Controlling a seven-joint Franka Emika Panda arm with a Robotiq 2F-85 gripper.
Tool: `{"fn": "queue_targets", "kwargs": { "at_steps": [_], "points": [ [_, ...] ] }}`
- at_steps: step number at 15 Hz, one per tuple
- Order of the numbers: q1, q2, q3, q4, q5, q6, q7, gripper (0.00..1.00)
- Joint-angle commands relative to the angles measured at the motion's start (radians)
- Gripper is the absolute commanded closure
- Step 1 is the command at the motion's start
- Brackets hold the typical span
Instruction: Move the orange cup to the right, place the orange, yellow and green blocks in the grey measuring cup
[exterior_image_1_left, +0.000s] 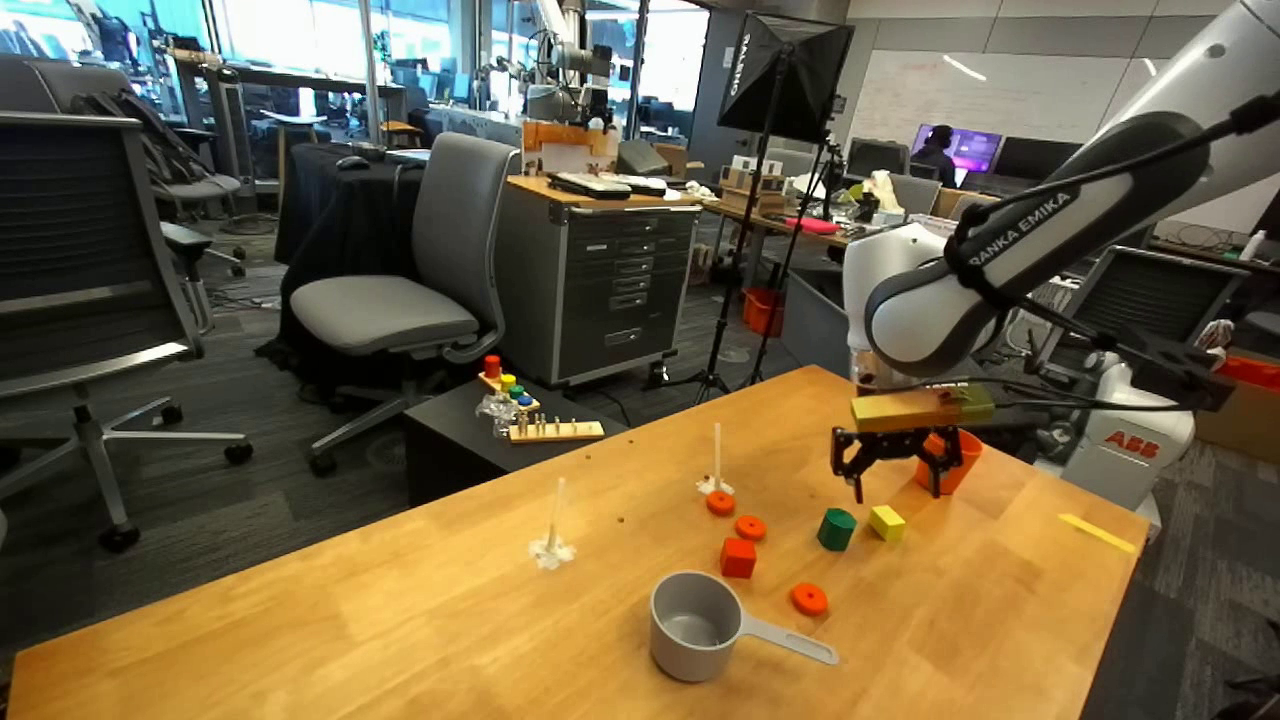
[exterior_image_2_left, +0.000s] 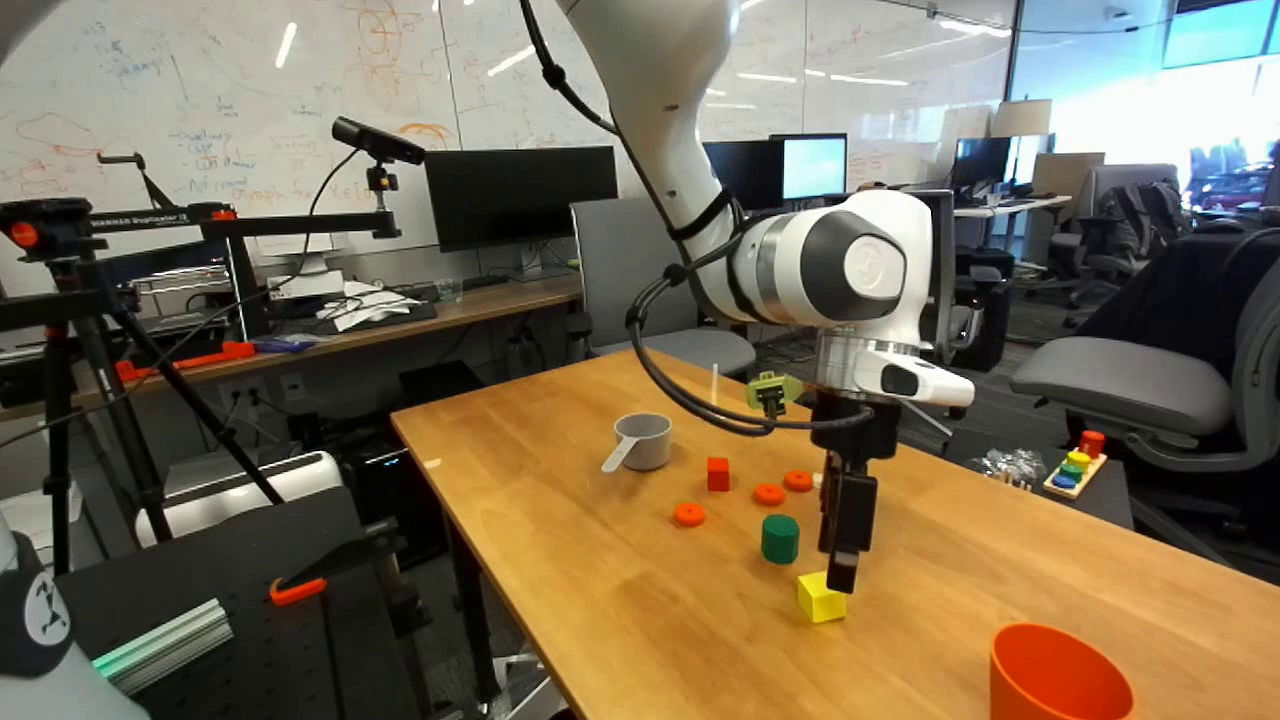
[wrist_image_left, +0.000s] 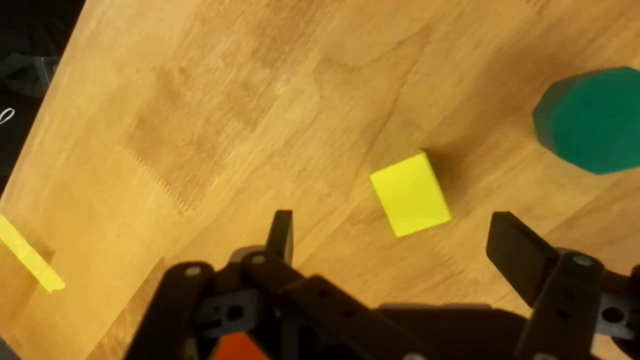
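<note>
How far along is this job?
Moving the orange cup may be done: it stands apart from the yellow block. In hand: nothing; the open end effector is near it. Left: that block, the green block and orange-red block, all outside the grey measuring cup.

We see bright windows, a softbox, grey office chairs, a drawer cabinet, carpet and a scribbled whiteboard.

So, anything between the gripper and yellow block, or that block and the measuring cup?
Nothing visible between gripper and yellow block. The straight path to the grey measuring cup skirts the green prism, then passes between the red block and an orange ring.
</note>
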Motion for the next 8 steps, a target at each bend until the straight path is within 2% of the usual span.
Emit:
{"fn": "queue_targets", "kwargs": {
  "at_steps": [1, 2, 3, 4, 5, 8],
  "points": [
    [0.029, 0.038, -0.005, 0.034, -0.021, -0.023, -0.017, 0.00],
    [0.037, 0.047, -0.007, 0.036, -0.022, -0.017, -0.012, 0.00],
    [0.045, 0.053, -0.011, 0.037, -0.030, -0.010, -0.011, 0.25],
    [0.052, 0.059, -0.016, 0.039, -0.039, -0.008, -0.007, 0.27],
    [0.054, 0.063, -0.019, 0.042, -0.045, -0.013, -0.007, 0.34],
    [0.051, 0.061, -0.025, 0.042, -0.051, -0.009, -0.012, 0.60]
  ]
}}
